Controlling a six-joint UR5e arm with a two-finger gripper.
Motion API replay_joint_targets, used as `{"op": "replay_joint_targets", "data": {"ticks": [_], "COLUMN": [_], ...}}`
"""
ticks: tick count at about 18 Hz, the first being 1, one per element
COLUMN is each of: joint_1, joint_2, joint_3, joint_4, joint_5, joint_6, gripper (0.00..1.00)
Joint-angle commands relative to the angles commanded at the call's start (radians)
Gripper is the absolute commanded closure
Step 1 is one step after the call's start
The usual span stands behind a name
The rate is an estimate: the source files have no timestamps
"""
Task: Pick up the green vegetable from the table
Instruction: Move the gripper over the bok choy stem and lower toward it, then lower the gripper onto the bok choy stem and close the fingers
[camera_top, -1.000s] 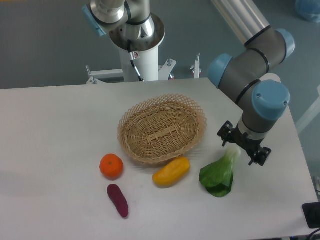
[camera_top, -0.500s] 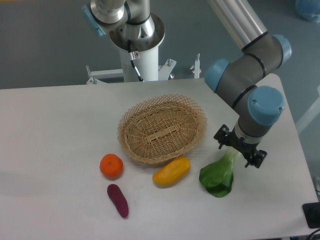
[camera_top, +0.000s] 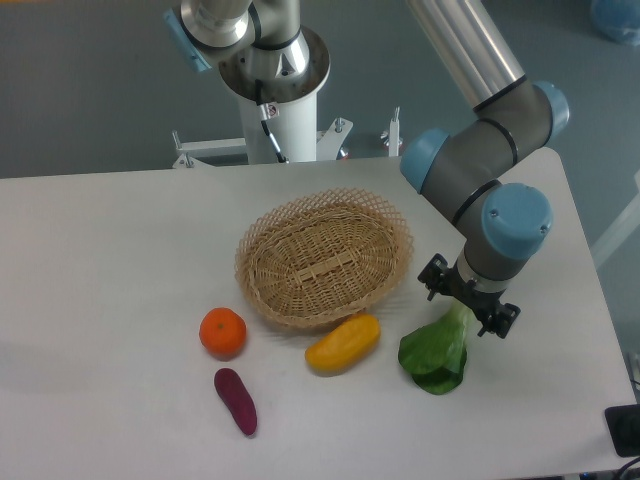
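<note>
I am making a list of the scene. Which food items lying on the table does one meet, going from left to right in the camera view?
Orange → purple vegetable → yellow fruit → green vegetable, with the gripper over its pale stalk end.

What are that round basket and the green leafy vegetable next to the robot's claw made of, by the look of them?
The basket looks like woven wicker: tan strands in an open lattice, matte. The green vegetable has dark, floppy leaves with a slight sheen and a pale stalk; whether it is real or a plastic replica cannot be told.
</note>
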Motion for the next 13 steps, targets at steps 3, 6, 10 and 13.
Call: {"op": "replay_joint_targets", "data": {"ticks": [3,6,10,13], "joint_1": [0.002,0.0,-0.003,-0.009], "joint_2": [0.0,-0.002,-0.006,-0.012], "joint_3": [-0.023,-0.028,-0.031,-0.041], "joint_4": [0.032,0.035,0.043,0.061], "joint_5": [0.0,0.0,0.002,0.014], "joint_6": [-0.002,0.0,-0.002,-0.005], "gripper": [0.0,0.0,0.0,0.0]}}
